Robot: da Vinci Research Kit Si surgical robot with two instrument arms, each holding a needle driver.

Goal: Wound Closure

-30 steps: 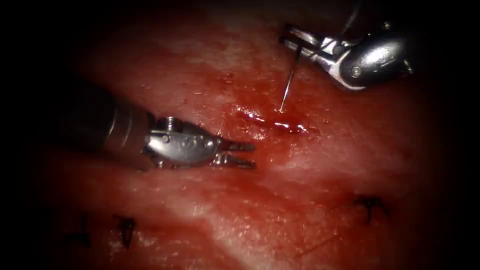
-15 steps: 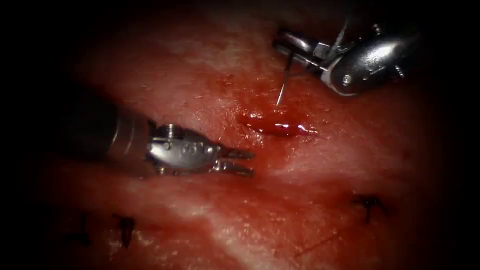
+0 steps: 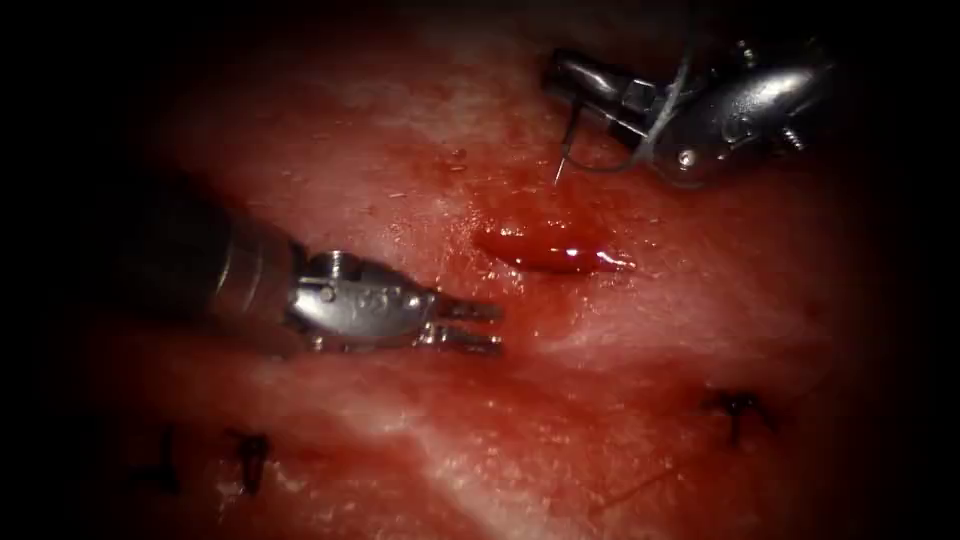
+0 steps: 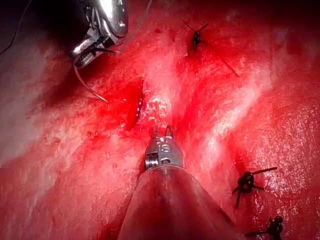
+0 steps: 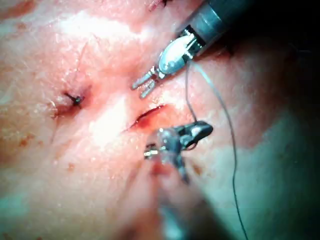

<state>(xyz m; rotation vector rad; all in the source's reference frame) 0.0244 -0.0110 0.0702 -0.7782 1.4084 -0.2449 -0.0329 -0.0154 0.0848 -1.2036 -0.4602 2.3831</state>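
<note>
The left end effector (image 3: 490, 327) hovers just left of the cut (image 3: 552, 253), its jaws slightly spread and holding nothing. The cut lies open in the tissue (image 3: 420, 180), wet with red fluid. Up and to the right, the right end effector (image 3: 562, 78) pinches the needle (image 3: 567, 140) near its back end; the needle hangs clear above the tissue, its tip pointing down toward the cut. Thread (image 3: 668, 105) trails by the right tool.

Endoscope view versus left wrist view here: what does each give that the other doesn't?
Endoscope view: the left arm's steel end effector from the side, jaws open, empty, left of the red fluid-filled cut. Left wrist view: the thin curved steel needle in full arc, tip clear of the pink tissue. Both: the right arm's steel end effector gripping the needle near its rear end; dark thread knots.
</note>
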